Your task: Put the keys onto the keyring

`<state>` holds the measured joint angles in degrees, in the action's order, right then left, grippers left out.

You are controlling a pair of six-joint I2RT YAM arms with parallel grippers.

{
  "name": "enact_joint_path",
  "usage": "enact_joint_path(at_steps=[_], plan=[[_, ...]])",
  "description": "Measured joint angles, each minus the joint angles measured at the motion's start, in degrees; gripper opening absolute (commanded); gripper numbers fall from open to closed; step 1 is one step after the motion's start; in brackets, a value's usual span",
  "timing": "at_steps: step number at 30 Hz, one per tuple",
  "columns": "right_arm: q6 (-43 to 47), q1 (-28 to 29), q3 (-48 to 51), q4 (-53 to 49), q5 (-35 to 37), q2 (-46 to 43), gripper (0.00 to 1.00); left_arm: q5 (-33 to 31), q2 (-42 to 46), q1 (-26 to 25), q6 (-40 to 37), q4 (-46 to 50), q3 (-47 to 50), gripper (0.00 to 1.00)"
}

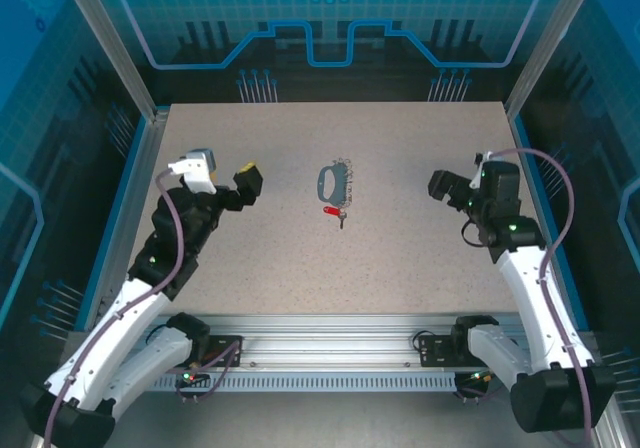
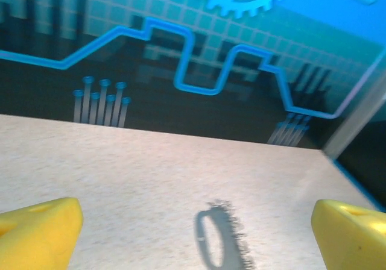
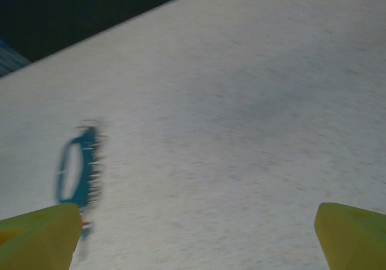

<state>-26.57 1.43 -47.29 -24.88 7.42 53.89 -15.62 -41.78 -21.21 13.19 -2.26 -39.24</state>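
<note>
The left gripper and right gripper are being held wide, empty, flanking the keyring and key.

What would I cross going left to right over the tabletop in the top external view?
left fingers, open → keyring → right fingers, open. The red key sits at the keyring's near end, in line with it, so it gets no separate place.

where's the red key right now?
In the top external view the red key lies around the middle of the table, right at the near end of the keyring.
</note>
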Motion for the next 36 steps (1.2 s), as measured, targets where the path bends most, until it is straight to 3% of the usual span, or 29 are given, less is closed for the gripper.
enact_joint_path(at_steps=[7,9,14,21,28,36], plan=[[5.64,-0.26,13.70,13.99,8.35,4.09,1.00,-11.93,3.63,0.46,-9.11,-12.02,21.84,0.99],[7.91,-0.35,16.02,18.64,8.96,5.75,1.00,-13.49,-1.42,2.10,-10.88,-17.16,25.46,0.99],[13.46,-0.37,19.34,31.74,9.07,13.29,1.00,-14.08,-24.46,8.22,-13.88,-36.17,27.50,0.99],[18.75,-0.33,21.22,47.80,6.91,22.45,1.00,-6.84,-47.41,14.47,-15.08,-56.35,25.81,0.99],[21.97,0.72,22.84,62.93,3.23,29.77,1.00,3.58,-48.28,17.40,-15.13,-57.55,22.60,0.99],[24.72,1.20,23.41,65.88,-0.57,32.09,1.00,13.11,-48.04,21.84,-14.23,-51.69,17.57,0.99]])
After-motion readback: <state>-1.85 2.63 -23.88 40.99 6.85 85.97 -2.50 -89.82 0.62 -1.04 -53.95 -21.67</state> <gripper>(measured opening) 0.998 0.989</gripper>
